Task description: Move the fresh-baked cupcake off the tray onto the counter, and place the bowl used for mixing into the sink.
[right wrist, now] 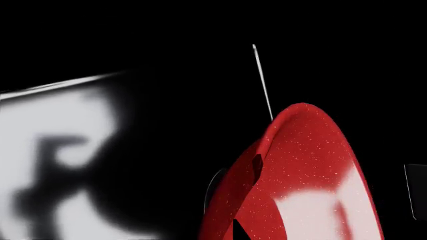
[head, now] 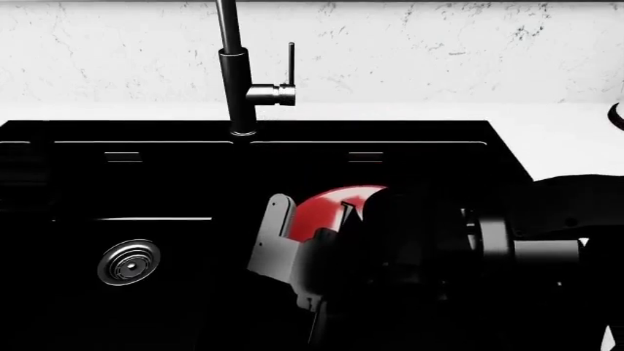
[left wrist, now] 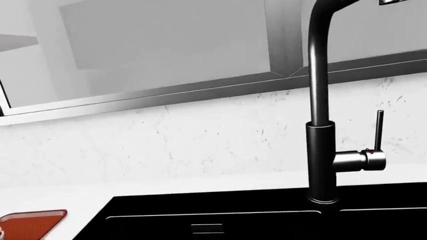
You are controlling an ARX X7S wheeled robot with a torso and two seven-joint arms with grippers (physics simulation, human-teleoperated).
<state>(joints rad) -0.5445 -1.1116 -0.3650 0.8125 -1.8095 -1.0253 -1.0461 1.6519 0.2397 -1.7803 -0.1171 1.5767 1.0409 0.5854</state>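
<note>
My right gripper [head: 310, 232] reaches in from the right over the right basin of the black sink [head: 58, 190] and is shut on the red bowl [head: 326, 208]. The bowl is held tilted on its edge; one grey finger [head: 275, 238] shows on its left side. In the right wrist view the bowl [right wrist: 307, 170] fills the lower right, with its red inside showing. A corner of the red-brown tray [left wrist: 33, 223] lies on the white counter [left wrist: 53, 197] left of the sink [left wrist: 200, 212]. The cupcake is out of view. My left gripper does not show.
The tall dark faucet [head: 237, 80] with its side lever [head: 289, 62] stands at the middle of the sink's back rim; it also shows in the left wrist view [left wrist: 320, 125]. A silver drain [head: 128, 262] sits in the left basin. White counter [head: 560, 135] lies right of the sink.
</note>
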